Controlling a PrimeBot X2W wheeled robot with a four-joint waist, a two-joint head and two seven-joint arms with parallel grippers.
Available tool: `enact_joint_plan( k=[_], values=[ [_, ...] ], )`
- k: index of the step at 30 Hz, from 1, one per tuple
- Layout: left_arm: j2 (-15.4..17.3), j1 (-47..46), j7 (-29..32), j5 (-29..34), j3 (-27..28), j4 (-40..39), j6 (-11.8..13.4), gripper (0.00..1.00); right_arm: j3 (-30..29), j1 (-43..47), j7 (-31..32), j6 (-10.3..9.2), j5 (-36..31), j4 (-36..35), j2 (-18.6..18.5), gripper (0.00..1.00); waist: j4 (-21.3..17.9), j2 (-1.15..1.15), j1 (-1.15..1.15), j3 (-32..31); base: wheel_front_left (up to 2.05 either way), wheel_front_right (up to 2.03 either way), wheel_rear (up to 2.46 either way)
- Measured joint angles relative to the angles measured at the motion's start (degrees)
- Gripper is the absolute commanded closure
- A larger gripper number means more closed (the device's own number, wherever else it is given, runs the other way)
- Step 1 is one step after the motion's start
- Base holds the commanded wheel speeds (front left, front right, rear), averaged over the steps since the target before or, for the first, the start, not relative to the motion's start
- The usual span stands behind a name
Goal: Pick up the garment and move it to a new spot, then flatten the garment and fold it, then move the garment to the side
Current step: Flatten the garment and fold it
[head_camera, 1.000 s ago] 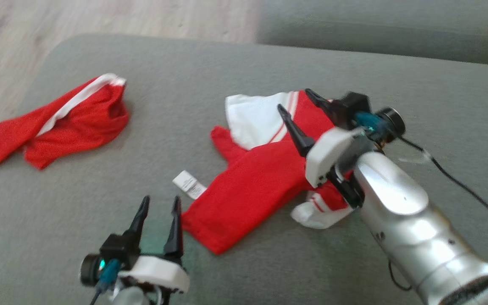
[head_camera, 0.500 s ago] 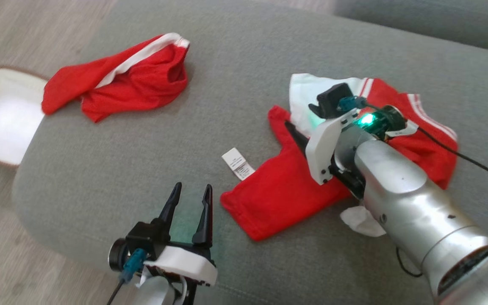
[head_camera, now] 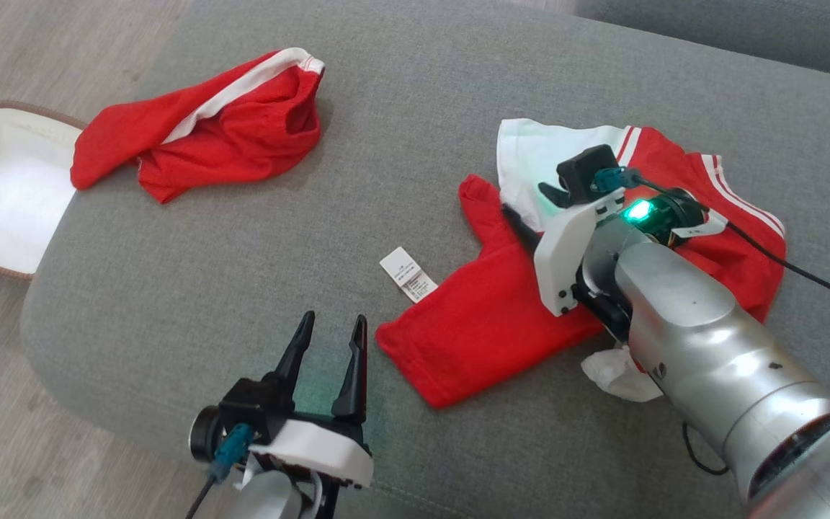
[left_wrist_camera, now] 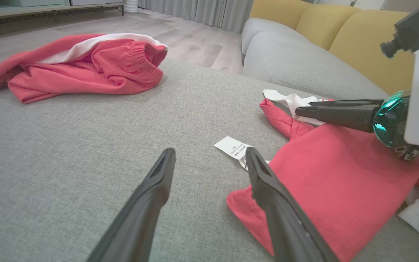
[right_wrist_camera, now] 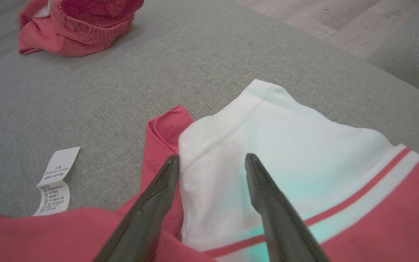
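Note:
The garment (head_camera: 480, 324), a red shirt with white sleeves and striped trim, lies crumpled on the grey cushion (head_camera: 206, 274). Its care label (head_camera: 408, 274) sticks out to the left. My right gripper (head_camera: 530, 209) is down on the shirt, open, with its fingers either side of the white sleeve's (right_wrist_camera: 286, 145) edge; the right wrist view shows the right gripper (right_wrist_camera: 211, 156) with white cloth between the tips. My left gripper (head_camera: 334, 321) hovers open and empty near the cushion's front edge, just left of the shirt's hem (left_wrist_camera: 253, 207).
Red shorts (head_camera: 220, 137) with a white stripe lie bunched at the cushion's far left. A white basket (head_camera: 4, 202) stands on the wood floor beyond the cushion's left edge. Yellow sofa cushions (left_wrist_camera: 340, 29) stand behind. A black cable (head_camera: 804, 270) trails from the right wrist.
The camera has swung, bringing the basket into view. My right gripper has come down from above the shirt onto its white sleeve. The left gripper holds its place.

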Motion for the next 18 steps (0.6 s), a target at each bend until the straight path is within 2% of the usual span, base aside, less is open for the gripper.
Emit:
enact_joint_plan(
  k=[1,3,4,10,18],
  values=[
    [0.0,0.0,0.0,0.0,0.0,0.01,0.0,0.0,0.13,0.0,-0.26,0.0,0.2,0.19,-0.03,0.37,0.02,0.0,0.0,-0.07,0.0,0.0,0.0],
    [0.0,0.0,0.0,0.0,-0.04,0.35,-0.01,0.0,0.25,0.0,-1.01,0.0,0.83,0.54,-0.02,0.84,0.08,0.0,0.0,-0.27,0.0,0.0,0.0],
    [0.0,0.01,0.0,0.0,-0.09,0.55,-0.01,0.0,0.14,0.0,-1.42,0.0,1.51,0.89,-0.03,1.0,0.14,0.0,0.0,-0.36,0.0,0.0,0.0],
    [0.0,0.07,0.0,0.0,-0.15,1.36,-0.19,0.0,-0.57,-0.65,-5.69,0.0,2.6,3.5,-0.21,1.0,0.74,0.0,0.0,-0.86,0.0,0.0,0.0],
    [0.0,0.48,0.0,-0.01,-1.33,2.12,-0.58,0.0,-5.78,-9.25,-14.95,0.0,2.1,6.59,-2.48,1.0,2.6,0.0,0.0,-1.99,0.0,0.0,0.0]
  ],
)
